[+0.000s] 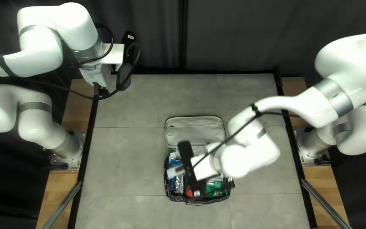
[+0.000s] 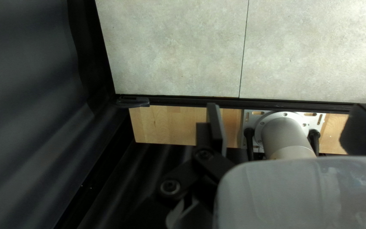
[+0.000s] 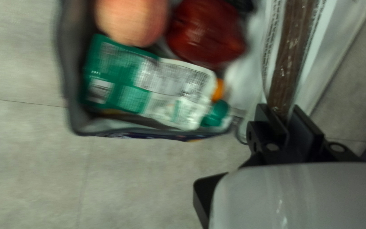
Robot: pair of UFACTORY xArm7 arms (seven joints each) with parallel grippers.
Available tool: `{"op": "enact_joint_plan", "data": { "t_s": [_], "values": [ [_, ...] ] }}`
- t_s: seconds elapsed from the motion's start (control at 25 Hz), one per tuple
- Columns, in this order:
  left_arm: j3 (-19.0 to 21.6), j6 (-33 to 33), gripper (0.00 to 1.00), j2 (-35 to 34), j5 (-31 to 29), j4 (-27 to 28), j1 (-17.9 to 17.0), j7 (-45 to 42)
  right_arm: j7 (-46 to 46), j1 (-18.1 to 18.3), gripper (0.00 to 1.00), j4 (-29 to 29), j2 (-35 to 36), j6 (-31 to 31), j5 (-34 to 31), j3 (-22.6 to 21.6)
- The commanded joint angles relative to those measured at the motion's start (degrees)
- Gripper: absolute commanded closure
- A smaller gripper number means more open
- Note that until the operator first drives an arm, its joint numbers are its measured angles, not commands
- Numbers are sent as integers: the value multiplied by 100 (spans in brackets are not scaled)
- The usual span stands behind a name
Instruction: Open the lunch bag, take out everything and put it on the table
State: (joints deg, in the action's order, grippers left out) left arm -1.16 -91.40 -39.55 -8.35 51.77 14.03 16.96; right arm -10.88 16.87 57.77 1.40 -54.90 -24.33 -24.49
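Soft grey-lined lunch bag (image 1: pixel 195 130), at 6 o'clock on the tabletop (image 1: pixel 138 111), lies open. The right pincer (image 3: pixel 281 111) is clamped on a clear-wrapped brown snack stick (image 3: pixel 289 57) (probably the first item out). The green pouch (image 3: pixel 145 86) and the rest wait inside. The left pincer (image 2: pixel 288 124) stands apart, empty.

Grey-lined lunch bag (image 1: pixel 199 128); green-white pouch (image 3: pixel 145 86); dark red fruit (image 3: pixel 205 31); brown stick (image 3: pixel 289 54), white wrapper (image 3: pixel 319 38).

Nothing here can be read. The green and white foil pouch (image 3: pixel 148 86) in the open grey lunch bag (image 3: pixel 66 79) carries printed panels and a barcode-like block, all blurred. The clear plastic wrapper around a brown stick (image 3: pixel 289 47), just beside that pouch, has fine print along both edges, too smeared to make out. In the upper left of the top left view, a small white label (image 1: pixel 130 37) sits on a black device (image 1: pixel 123 71), too small to read.
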Motion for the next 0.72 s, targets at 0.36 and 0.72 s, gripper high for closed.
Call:
{"op": "enact_joint_plan", "data": {
  "t_s": [0.36,0.72],
  "values": [
    [0,0,0,0,0,0,0,0,1130,1084,100,414,891,796,-307,999],
    [0,0,0,0,0,0,0,0,1130,1084,100,414,891,796,-307,999]
  ]
}}
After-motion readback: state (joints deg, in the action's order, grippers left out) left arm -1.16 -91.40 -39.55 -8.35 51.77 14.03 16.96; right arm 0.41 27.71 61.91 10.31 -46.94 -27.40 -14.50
